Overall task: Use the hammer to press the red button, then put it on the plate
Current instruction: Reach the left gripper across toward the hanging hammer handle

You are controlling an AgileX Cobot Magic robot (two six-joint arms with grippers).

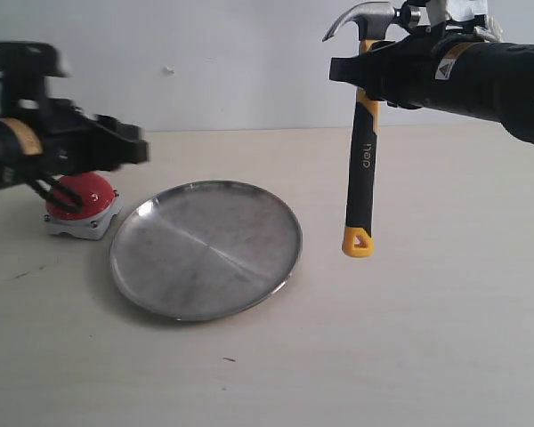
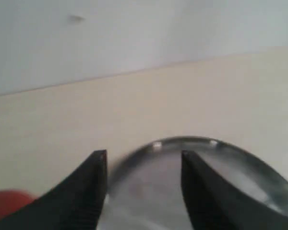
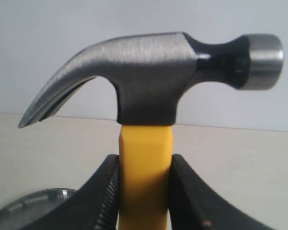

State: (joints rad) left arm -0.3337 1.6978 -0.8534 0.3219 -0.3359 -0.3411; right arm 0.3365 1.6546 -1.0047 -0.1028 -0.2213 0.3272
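Observation:
The hammer (image 1: 361,142) hangs upright in the air at the right, its dark head (image 3: 149,76) on top and the yellow looped end (image 1: 357,242) at the bottom, right of the plate. My right gripper (image 1: 367,69) is shut on the yellow neck (image 3: 144,177) just below the head. The silver plate (image 1: 205,249) lies flat on the table. The red button (image 1: 87,196) on its white base sits left of the plate. My left gripper (image 1: 129,142) hovers open above the button and the plate's left rim; between its fingers (image 2: 93,191) the plate (image 2: 149,191) shows.
The tan tabletop (image 1: 427,338) stretches around the plate, with a pale wall (image 1: 231,62) behind. A small dark speck (image 1: 228,359) lies on the table in front of the plate.

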